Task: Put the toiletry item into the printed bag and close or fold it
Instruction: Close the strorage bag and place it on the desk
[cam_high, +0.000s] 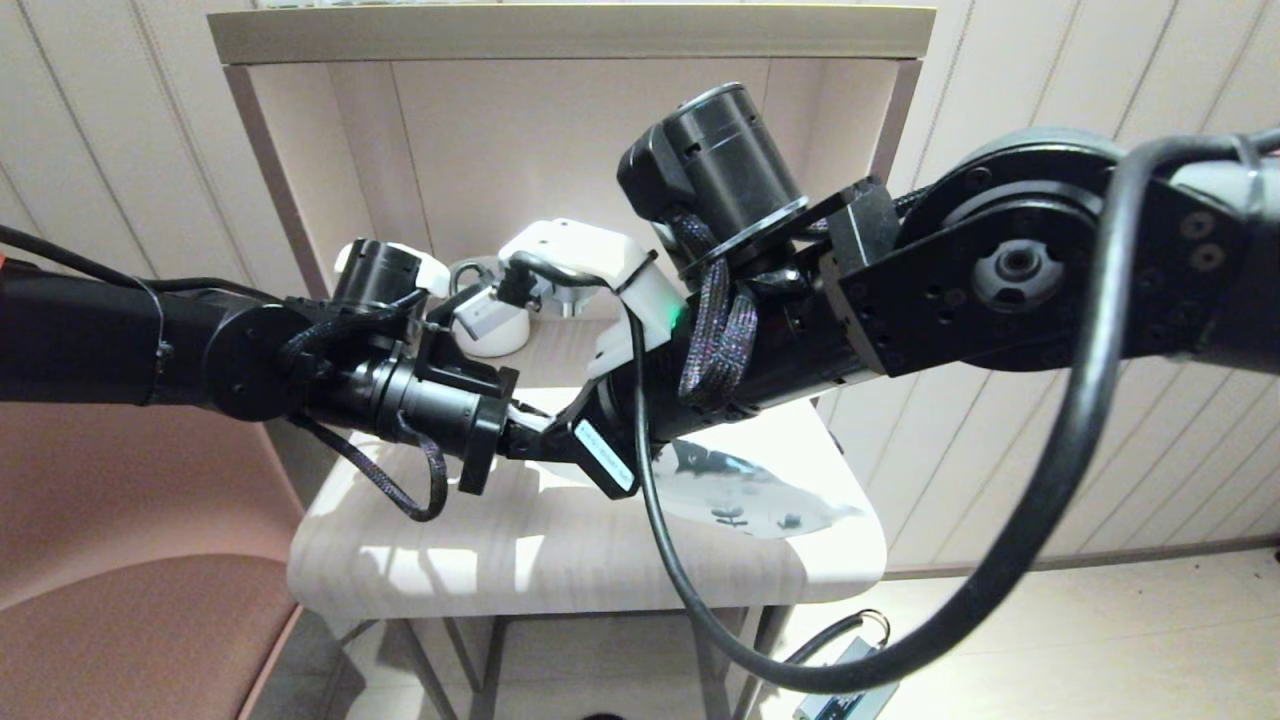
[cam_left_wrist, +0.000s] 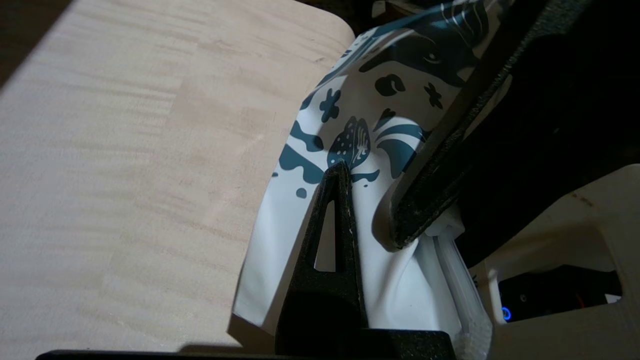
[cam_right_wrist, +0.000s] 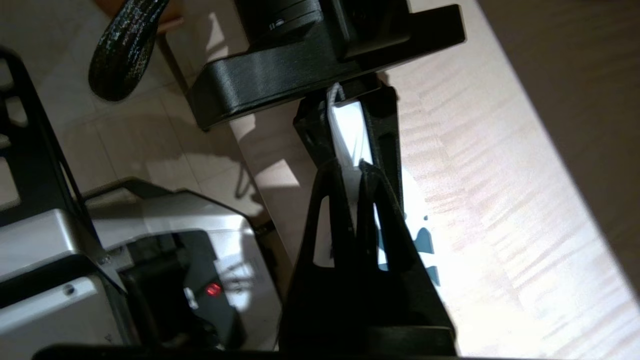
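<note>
The printed bag (cam_high: 745, 490), white with dark teal leaves, hangs just above the small table between both arms. Its printed end points right toward the table's edge. My left gripper (cam_high: 522, 440) comes in from the left and is shut on the bag's plain white end (cam_left_wrist: 400, 295); one finger (cam_left_wrist: 332, 235) shows and the bag hides the other. My right gripper (cam_right_wrist: 354, 167) meets it from the right, tips pinched on the same white edge (cam_right_wrist: 350, 127). One of its fingers (cam_left_wrist: 440, 165) shows in the left wrist view. No toiletry item is in view.
A white ribbed mug (cam_high: 492, 335) stands at the back of the light wooden table (cam_high: 560, 560), under a shelf with side panels. A pink seat (cam_high: 120, 620) is at the lower left. A small device with a cable (cam_high: 840, 690) lies on the floor.
</note>
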